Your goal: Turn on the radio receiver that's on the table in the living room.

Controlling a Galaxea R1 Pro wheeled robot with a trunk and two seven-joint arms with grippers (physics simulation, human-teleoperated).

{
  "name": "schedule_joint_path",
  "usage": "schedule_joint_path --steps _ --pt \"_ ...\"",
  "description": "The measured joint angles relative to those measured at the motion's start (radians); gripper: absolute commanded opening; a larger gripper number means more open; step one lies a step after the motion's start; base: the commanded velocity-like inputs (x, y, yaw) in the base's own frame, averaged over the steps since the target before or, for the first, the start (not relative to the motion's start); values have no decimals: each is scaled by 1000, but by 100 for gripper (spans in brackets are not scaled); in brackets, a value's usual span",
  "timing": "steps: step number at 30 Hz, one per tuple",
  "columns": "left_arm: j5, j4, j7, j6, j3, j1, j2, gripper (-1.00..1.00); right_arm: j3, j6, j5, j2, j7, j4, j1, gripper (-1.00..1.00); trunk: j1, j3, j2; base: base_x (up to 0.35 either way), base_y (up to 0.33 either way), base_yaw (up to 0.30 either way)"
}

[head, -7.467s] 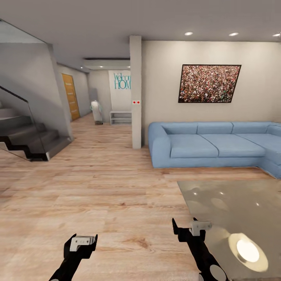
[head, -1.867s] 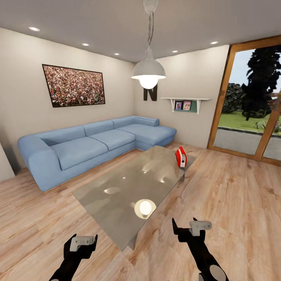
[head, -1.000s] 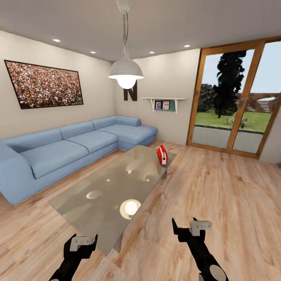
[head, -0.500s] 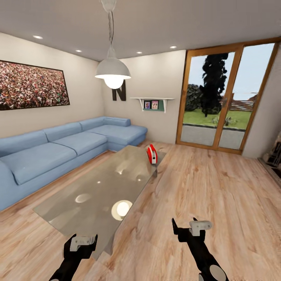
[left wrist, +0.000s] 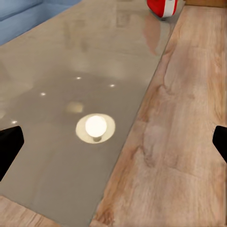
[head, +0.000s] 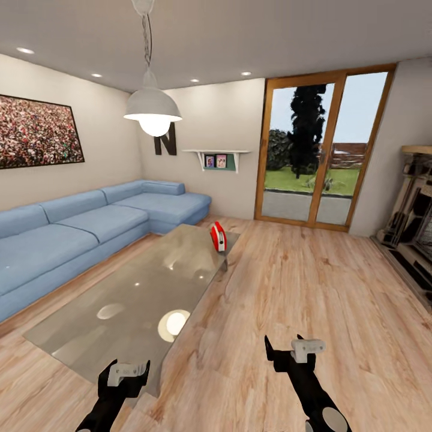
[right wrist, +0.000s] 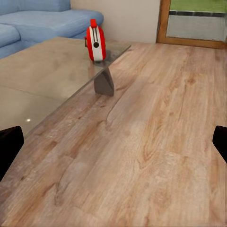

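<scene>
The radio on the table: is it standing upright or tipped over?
Upright. The radio stands on its base at the far corner of the table, with its handle on top in the right wrist view.

blue sofa (head: 72,228), pendant lamp (head: 152,111), glass doors (head: 315,159), wall pic (head: 36,132)

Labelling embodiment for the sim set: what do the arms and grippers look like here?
Both arms are glossy black. In the head view the left gripper and right gripper each carry a small white-grey block, with black pointed fingers. The right arm shows white round spots low on its forearm. No cables or sleeves visible. Wrist views show just black fingertips at the frame edges.
</scene>
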Motion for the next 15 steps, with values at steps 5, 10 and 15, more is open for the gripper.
schedule_joint_path --steps 5,10,15 --pt "0 0 0 0 0 0 0 100 0 0 0 0 0 0 0 100 0 0 0 0 0 -191" --pt "0 0 0 0 0 1 0 100 0 0 0 0 0 0 0 100 0 0 0 0 0 -191" --pt "0 0 0 0 0 0 0 100 0 0 0 0 0 0 0 100 0 0 0 0 0 -190"
